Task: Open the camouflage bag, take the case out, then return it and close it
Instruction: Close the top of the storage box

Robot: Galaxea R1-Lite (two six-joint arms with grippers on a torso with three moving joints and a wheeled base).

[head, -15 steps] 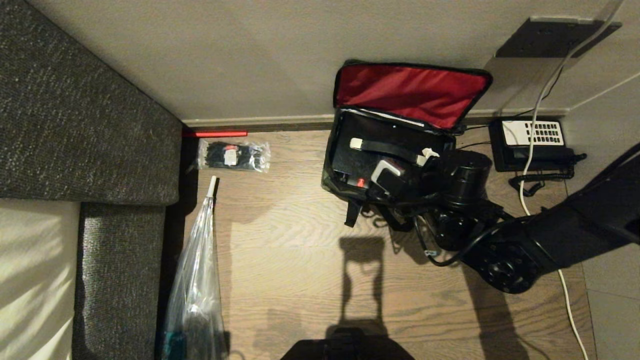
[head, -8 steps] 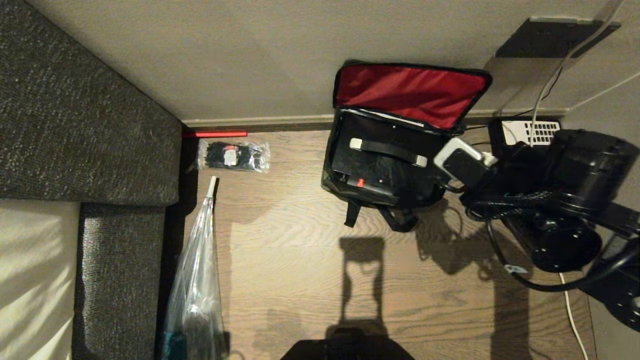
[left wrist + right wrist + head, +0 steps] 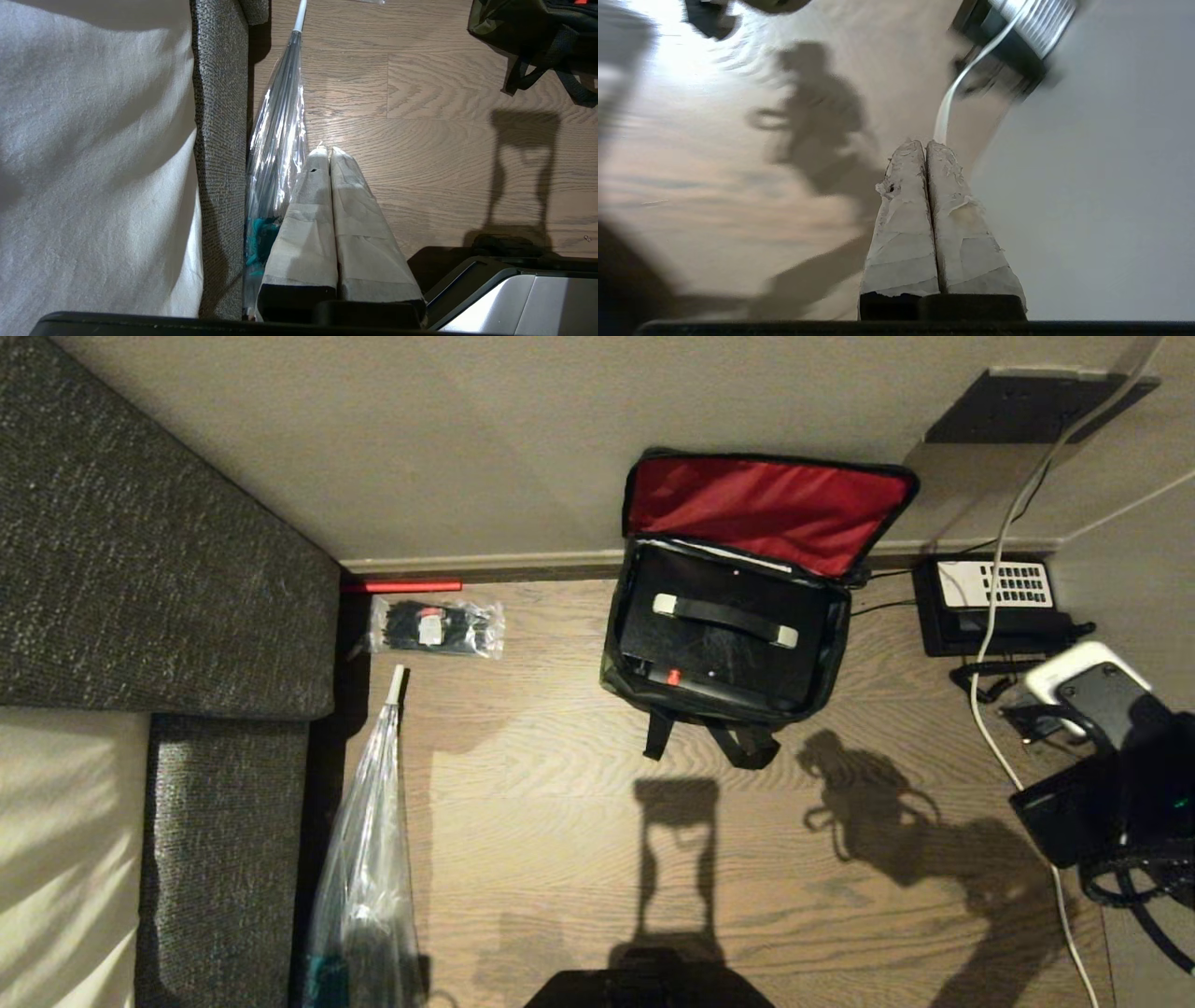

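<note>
The camouflage bag [image 3: 724, 695] is sitting open on the wood floor [image 3: 579, 821] by the wall, its red lid [image 3: 766, 509] leaning back. The case [image 3: 724, 649] is lying inside it. The right gripper [image 3: 926, 147] is hanging over the floor, off to the bag's right, fingers pressed together and holding nothing. That view is blurry, though. The left gripper [image 3: 327, 151] is squeezed tight too, empty, near a clear umbrella [image 3: 278, 135].

Head camera looks steeply down at the floor [image 3: 579, 821]; both wrist cameras share it, closer.
</note>
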